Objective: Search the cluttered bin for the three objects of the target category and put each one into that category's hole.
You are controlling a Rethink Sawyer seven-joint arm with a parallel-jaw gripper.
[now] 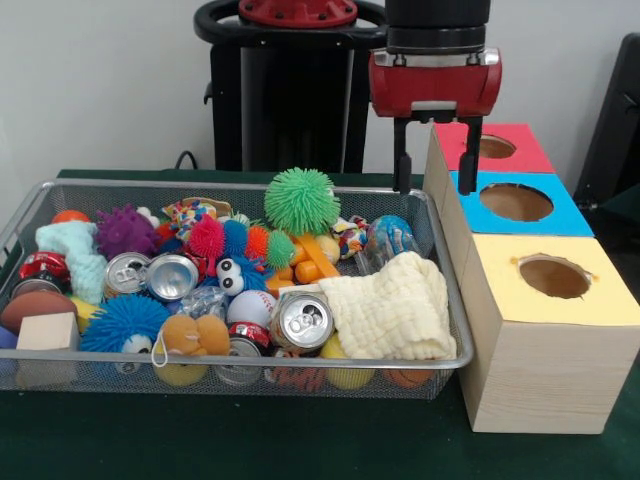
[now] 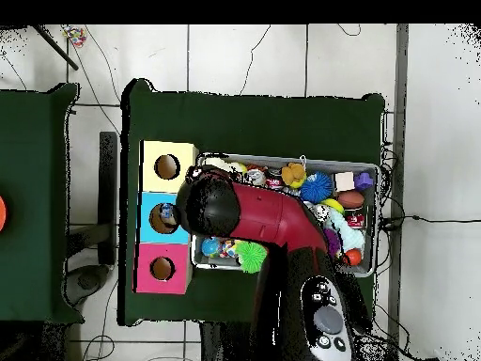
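Robotics lab, red and black arm [image 2: 272,226] on a pedestal, green-clothed table [image 2: 282,117] holding a wire-mesh bin [image 1: 440,365] of test clutter, wooden sorting boxes [image 1: 540,350] with coloured tops, cables across tiled floor [image 2: 244,56]

Bright, even indoor light, soft shadows, glints on the cans [image 1: 302,320].

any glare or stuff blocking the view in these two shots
Front view: bright glare on the tops of the silver cans in the wire bin, and the gripper is evenly lit, with dark shade inside the box holes. Overhead view: the arm hides the bin's middle and part of the blue box.
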